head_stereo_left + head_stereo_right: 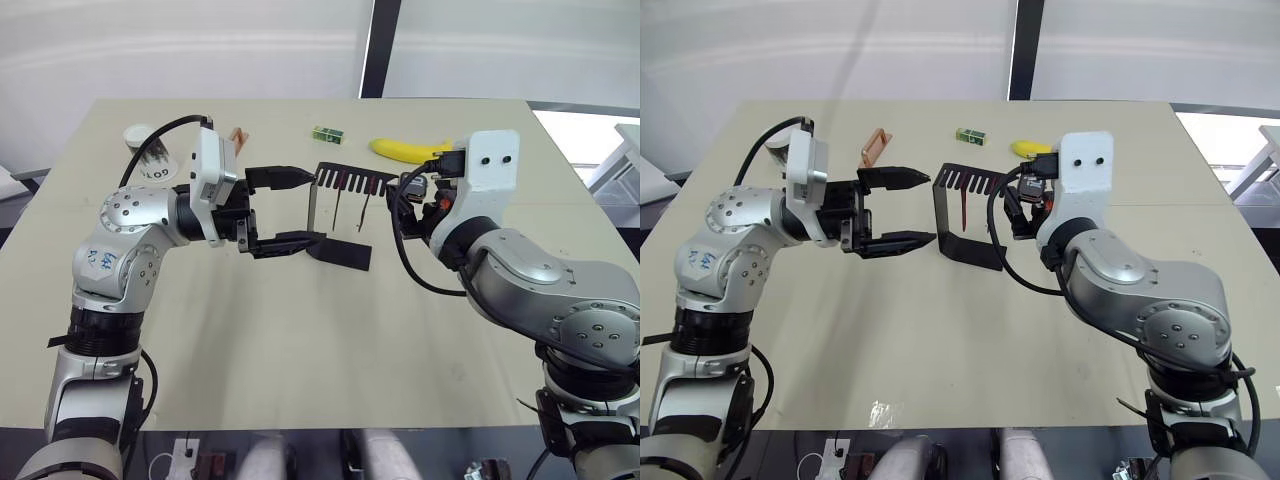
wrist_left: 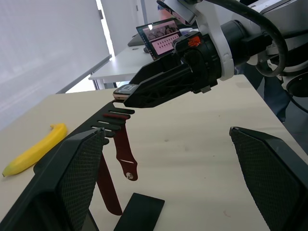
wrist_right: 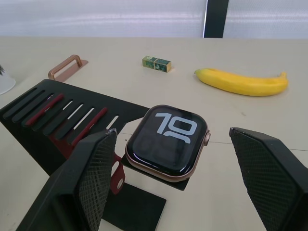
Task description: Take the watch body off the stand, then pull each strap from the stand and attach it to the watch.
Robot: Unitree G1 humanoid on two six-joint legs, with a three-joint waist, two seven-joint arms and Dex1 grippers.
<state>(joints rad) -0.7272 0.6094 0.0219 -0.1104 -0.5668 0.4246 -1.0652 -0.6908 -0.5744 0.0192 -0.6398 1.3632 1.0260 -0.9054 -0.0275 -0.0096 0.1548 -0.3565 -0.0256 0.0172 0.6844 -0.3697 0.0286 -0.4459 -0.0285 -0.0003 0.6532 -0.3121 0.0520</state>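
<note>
The black stand [image 1: 340, 252] sits mid-table with its comb-slotted top [image 3: 130, 108] facing my right arm. On the end of that top rests the watch body [image 3: 168, 139], its lit screen reading "10". My right gripper [image 3: 172, 132] is open, one finger on each side of the watch and neither touching it. Two dark-red straps [image 2: 122, 151] [image 2: 108, 190] hang from the slots. Against the stand's left wall, my left gripper [image 1: 300, 208] is open and holds nothing, one finger near the comb edge and the other near the foot.
A banana [image 1: 410, 150] and a small green block [image 1: 327, 133] lie behind the stand. At the back left are a copper-coloured bar [image 1: 875, 147] and a white cup [image 1: 150, 152]. The table in front of the stand is bare.
</note>
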